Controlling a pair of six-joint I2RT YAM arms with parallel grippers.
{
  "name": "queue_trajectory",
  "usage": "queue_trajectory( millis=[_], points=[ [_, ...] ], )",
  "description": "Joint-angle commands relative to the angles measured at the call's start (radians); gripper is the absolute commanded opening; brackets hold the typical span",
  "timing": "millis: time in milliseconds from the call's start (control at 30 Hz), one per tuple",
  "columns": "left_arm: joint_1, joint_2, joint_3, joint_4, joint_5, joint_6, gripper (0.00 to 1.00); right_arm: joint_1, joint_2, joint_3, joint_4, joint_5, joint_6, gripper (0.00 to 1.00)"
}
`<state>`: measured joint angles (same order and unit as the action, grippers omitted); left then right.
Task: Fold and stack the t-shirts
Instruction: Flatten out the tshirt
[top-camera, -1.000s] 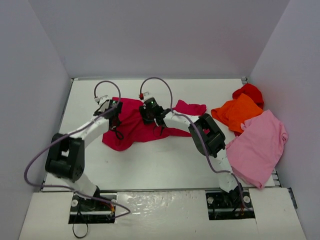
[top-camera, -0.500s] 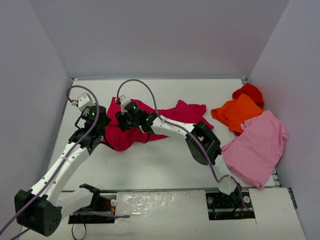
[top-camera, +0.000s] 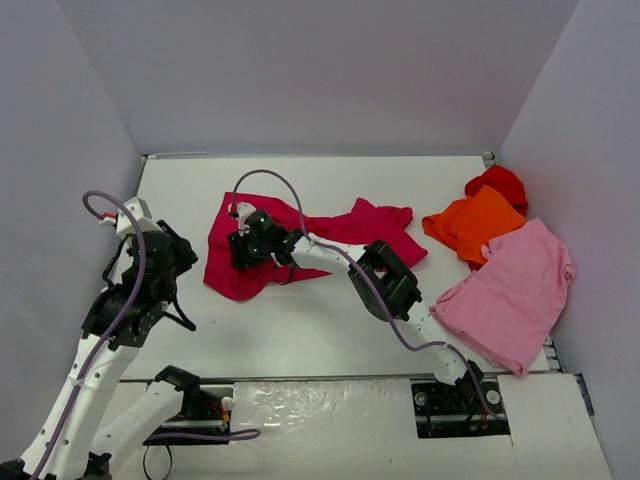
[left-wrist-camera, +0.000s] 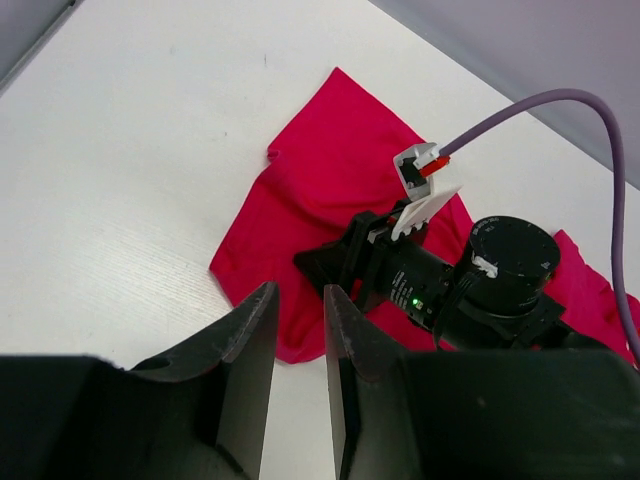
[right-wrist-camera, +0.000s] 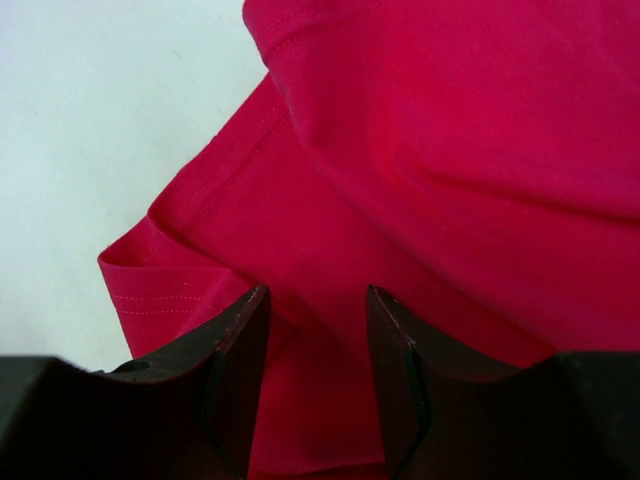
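The large crimson t-shirt (top-camera: 372, 222) lies spread across the middle of the table, its left part (left-wrist-camera: 320, 170) wrinkled and folded over. My right gripper (top-camera: 240, 258) sits low on that left part, jaws open, with cloth (right-wrist-camera: 450, 150) lying under and between the fingers (right-wrist-camera: 235, 350). It also shows in the left wrist view as the right gripper (left-wrist-camera: 326, 264). My left gripper (top-camera: 178, 308) hangs left of the shirt, off the cloth. The left gripper (left-wrist-camera: 300, 295) is open by a narrow gap, holding nothing. Light pink (top-camera: 510, 290), orange (top-camera: 475, 222) and bright red (top-camera: 497, 183) t-shirts lie in a loose pile at the right.
White table (top-camera: 300, 320) boxed in by grey walls on the left, back and right. The pink shirt hangs over the right front edge. A purple cable (left-wrist-camera: 560, 110) loops above the right wrist.
My left gripper rose away from the crimson shirt, opened and pulled back to the left front. My right gripper slid left along the shirt, which lies about as wide as before.
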<state>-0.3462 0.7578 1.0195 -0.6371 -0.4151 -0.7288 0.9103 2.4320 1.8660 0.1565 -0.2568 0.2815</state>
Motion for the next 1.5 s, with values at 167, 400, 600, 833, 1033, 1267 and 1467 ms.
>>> queue_trajectory(
  millis=[167,400,600,833,1033,1267,1467],
  points=[
    [-0.003,0.029,0.004,-0.004,0.026,0.026,0.23,0.038,-0.061,-0.026,0.04,-0.021,0.024,0.4],
    [-0.002,0.045,-0.014,0.018,0.031,0.021,0.23,0.068,-0.103,-0.074,0.04,-0.005,0.023,0.4],
    [-0.002,0.059,-0.027,0.026,0.031,0.013,0.23,0.115,-0.171,-0.125,0.035,0.046,0.019,0.39],
    [-0.003,0.07,-0.04,0.03,0.033,0.008,0.23,0.142,-0.224,-0.173,0.031,0.104,0.005,0.39],
    [-0.002,0.071,-0.049,0.034,0.032,0.004,0.23,0.162,-0.271,-0.205,0.019,0.148,-0.012,0.39],
    [-0.004,0.062,-0.057,0.032,0.033,0.0,0.23,0.174,-0.31,-0.243,0.018,0.165,-0.01,0.39],
    [-0.002,0.063,-0.064,0.036,0.038,-0.002,0.23,0.176,-0.298,-0.257,0.018,0.15,0.0,0.39]
  ],
)
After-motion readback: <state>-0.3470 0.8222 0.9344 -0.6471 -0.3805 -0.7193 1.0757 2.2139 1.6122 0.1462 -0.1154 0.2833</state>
